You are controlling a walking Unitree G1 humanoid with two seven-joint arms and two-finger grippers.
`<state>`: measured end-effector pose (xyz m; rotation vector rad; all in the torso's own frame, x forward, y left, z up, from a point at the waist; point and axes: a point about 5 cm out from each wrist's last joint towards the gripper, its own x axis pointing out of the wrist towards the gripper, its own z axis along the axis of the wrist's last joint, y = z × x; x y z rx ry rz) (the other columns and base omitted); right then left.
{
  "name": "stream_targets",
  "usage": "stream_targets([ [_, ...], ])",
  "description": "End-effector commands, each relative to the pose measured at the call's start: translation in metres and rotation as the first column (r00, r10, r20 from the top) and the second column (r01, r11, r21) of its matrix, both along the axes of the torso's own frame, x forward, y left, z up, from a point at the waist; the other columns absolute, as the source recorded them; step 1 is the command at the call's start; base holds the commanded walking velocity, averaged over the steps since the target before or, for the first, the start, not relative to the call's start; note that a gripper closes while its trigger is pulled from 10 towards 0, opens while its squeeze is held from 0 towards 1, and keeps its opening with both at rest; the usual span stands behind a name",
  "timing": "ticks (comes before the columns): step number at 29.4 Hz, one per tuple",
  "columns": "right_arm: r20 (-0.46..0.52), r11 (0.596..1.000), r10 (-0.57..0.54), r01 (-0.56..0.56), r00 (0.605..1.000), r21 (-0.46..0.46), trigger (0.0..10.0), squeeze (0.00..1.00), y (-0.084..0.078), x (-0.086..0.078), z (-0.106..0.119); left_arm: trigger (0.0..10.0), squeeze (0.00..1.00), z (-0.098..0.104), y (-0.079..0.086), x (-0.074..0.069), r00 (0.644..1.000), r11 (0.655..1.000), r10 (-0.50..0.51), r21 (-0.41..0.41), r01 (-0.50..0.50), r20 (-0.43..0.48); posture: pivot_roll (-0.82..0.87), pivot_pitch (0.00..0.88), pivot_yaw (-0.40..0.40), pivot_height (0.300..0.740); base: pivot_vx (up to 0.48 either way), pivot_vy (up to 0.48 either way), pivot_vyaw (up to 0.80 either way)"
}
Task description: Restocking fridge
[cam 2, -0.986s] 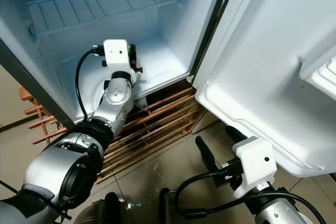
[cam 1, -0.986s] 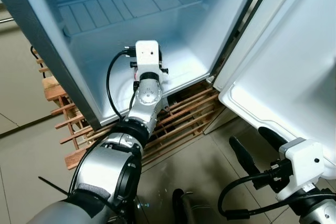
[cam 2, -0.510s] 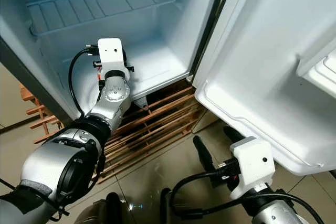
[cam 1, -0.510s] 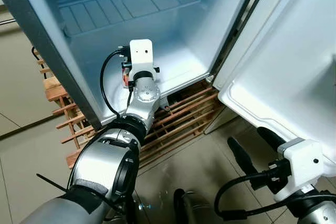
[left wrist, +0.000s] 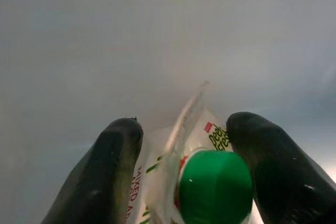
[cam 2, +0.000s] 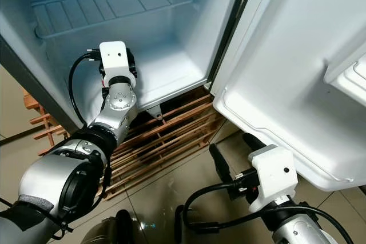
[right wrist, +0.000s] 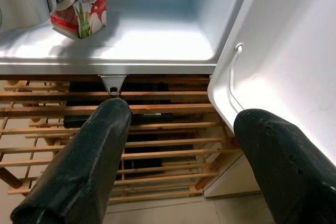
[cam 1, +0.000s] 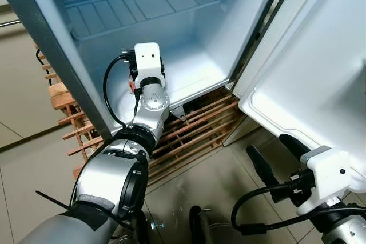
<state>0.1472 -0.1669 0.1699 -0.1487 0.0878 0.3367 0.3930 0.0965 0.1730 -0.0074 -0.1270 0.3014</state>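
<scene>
Juice carton — clamped between left end effector fingers, inside fridge.

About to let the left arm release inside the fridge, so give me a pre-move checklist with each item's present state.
1. Fridge door swung wide open: ok.
2. Left gripper reached inside the fridge, shut on the juice carton: ok.
3. Juice carton upright, green cap between the fingers: ok.
4. Carton bottom resting on the fridge floor: cannot tell; contact is not certain in the right wrist view.
5. Free fridge floor beside the carton: ok.
6. Right gripper open, low outside the fridge over the tile floor, out of the way: ok.
</scene>
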Motion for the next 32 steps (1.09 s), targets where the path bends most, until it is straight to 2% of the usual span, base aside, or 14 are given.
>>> stream_targets([
  [1, -0.009, 1.0, -0.01, 0.01, 1.0, -0.012, 10.0, 0.0, -0.003, 0.0, -0.002, 10.0, 1.0, 0.003, -0.004, 0.0, 1.0, 0.999, 0.015, -0.032, -0.015, 0.004, -0.5, 0.199, -0.059, 0.74, 0.0, 0.0, 0.0],
  [8, 0.006, 1.0, -0.01, 0.01, 1.0, -0.012, 10.0, 0.0, -0.004, 0.007, -0.004, 10.0, 1.0, 0.015, -0.008, 0.0, 0.998, 0.995, 0.023, -0.102, -0.016, 0.064, -0.49, 0.181, -0.053, 0.74, 0.0, 0.0, 0.0],
  [10, 0.022, 1.0, -0.001, 0.001, 1.0, -0.011, 10.0, 0.0, -0.003, 0.013, -0.004, 10.0, 1.0, 0.036, -0.007, 0.002, 0.987, 0.993, 0.017, -0.115, 0.002, 0.162, -0.46, 0.155, -0.05, 0.74, 0.0, 0.0, 0.0],
  [14, 0.035, 1.0, 0.007, -0.007, 0.999, -0.01, 10.0, 0.0, -0.001, 0.02, -0.006, 10.0, 1.0, 0.045, -0.008, 0.0, 0.98, 0.987, -0.015, -0.153, 0.047, 0.199, -0.44, 0.14, -0.048, 0.74, 0.0, 0.0, 0.0],
  [16, 0.04, 1.0, 0.013, -0.013, 0.999, -0.006, 10.0, 0.0, -0.001, 0.026, -0.009, 10.0, 1.0, 0.043, -0.01, -0.005, 0.975, 0.988, -0.082, -0.113, 0.108, 0.209, -0.4, 0.119, -0.04, 0.74, 0.0, 0.0, 0.0],
  [17, 0.04, 1.0, 0.013, -0.013, 0.999, -0.006, 10.0, 0.0, -0.001, 0.026, -0.009, 10.0, 1.0, 0.043, -0.01, -0.005, 0.975, 0.988, -0.082, -0.113, 0.108, 0.209, -0.4, 0.119, -0.04, 0.74, 0.0, 0.0, 0.0],
  [19, 0.047, 1.0, 0.017, -0.017, 0.999, -0.002, 10.0, 0.0, -0.001, 0.031, -0.011, 10.0, 1.0, 0.041, -0.008, -0.011, 0.966, 0.988, -0.13, -0.057, 0.146, 0.222, -0.37, 0.098, -0.028, 0.74, 0.0, 0.0, 0.0],
  [25, 0.084, 1.0, 0.013, -0.015, 0.996, 0.015, 10.0, 0.0, 0.003, 0.045, -0.012, 10.0, 1.0, 0.037, 0.001, -0.024, 0.956, 0.983, -0.179, -0.003, 0.185, 0.231, -0.32, 0.049, -0.01, 0.74, 0.0, 0.0, 0.0],
  [26, 0.098, 0.999, 0.005, -0.008, 0.995, 0.033, 10.0, 0.0, 0.005, 0.051, -0.013, 10.0, 1.0, 0.038, 0.0, -0.031, 0.947, 0.973, -0.227, 0.019, 0.229, 0.228, -0.29, 0.028, -0.005, 0.74, 0.0, 0.0, 0.0],
  [27, 0.113, 0.998, -0.007, 0.0, 0.994, 0.061, 10.0, 0.0, 0.008, 0.064, -0.016, 10.0, 1.0, 0.033, -0.01, -0.048, 0.908, 0.924, -0.383, 0.069, 0.377, 0.168, -0.26, 0.007, 0.001, 0.74, 0.0, 0.0, 0.0],
  [28, 0.113, 0.998, -0.007, 0.0, 0.994, 0.061, 10.0, 0.0, 0.008, 0.064, -0.016, 10.0, 1.0, 0.033, -0.01, -0.048, 0.908, 0.924, -0.383, 0.069, 0.377, 0.168, -0.26, 0.007, 0.001, 0.74, 0.0, 0.0, 0.0],
  [30, 0.12, 0.997, -0.01, 0.001, 0.993, 0.076, 10.0, 0.0, 0.01, 0.071, -0.018, 10.0, 1.0, 0.025, -0.018, -0.057, 0.873, 0.879, -0.477, 0.081, 0.471, 0.105, -0.22, 0.0, 0.006, 0.74, 0.0, 0.0, 0.0],
  [32, 0.12, 0.997, -0.01, 0.001, 0.993, 0.076, 10.0, 0.0, 0.01, 0.071, -0.018, 10.0, 1.0, 0.025, -0.018, -0.057, 0.873, 0.879, -0.477, 0.081, 0.471, 0.105, -0.22, 0.0, 0.006, 0.74, 0.0, 0.0, 0.0],
])
